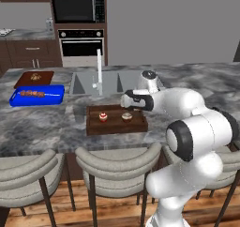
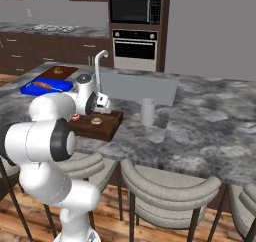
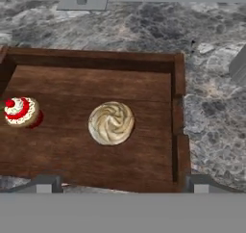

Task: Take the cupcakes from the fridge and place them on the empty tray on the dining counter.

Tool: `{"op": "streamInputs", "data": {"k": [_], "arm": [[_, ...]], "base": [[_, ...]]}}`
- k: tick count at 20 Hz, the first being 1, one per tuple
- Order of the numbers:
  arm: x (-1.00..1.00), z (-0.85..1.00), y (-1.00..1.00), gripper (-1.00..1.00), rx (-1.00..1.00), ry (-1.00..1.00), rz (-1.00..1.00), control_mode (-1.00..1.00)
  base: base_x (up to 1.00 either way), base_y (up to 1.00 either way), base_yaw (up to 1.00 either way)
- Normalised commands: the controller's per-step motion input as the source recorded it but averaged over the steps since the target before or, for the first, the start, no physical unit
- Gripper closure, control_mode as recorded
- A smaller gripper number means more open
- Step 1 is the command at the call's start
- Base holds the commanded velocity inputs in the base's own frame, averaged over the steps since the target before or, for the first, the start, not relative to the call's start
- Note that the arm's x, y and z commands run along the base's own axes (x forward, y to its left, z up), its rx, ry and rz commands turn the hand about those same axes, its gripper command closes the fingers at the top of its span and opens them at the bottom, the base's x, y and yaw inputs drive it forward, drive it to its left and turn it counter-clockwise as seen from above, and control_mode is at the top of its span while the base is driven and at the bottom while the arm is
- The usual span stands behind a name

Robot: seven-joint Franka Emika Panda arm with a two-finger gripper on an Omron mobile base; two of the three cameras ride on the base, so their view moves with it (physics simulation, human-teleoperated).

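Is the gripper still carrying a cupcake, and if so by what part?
Nothing is held. The gripper is open above the tray, its fingertips wide apart. The tan cupcake and red cupcake both sit on the tray floor.

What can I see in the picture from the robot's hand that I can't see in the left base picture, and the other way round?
The hand view alone shows the swirl pattern on the tan cupcake and the tray's wood grain. The left base view alone shows the blue tray, faucet, stools, oven and the robot's gripper hovering above the tray. Both show the tray on the dining counter holding the tan and the red-topped cupcake.
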Motion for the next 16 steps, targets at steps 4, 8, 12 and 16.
{"op": "streamInputs", "data": {"k": [4, 8, 12, 16], "arm": [[-0.87, 1.0, -0.19, -1.0, 0.01, -0.12, 0.0, -1.0], [-1.0, 1.0, -0.2, -1.0, 0.0, -0.18, 0.0, -1.0], [-1.0, 0.71, -0.03, -1.0, 0.0, -0.07, 0.0, -1.0], [-1.0, 0.51, 0.0, -1.0, 0.0, -0.14, 0.0, -1.0]], "base": [[0.0, 0.0, 0.0], [0.0, 0.0, 0.0], [0.0, 0.0, 0.0], [0.0, 0.0, 0.0]]}}
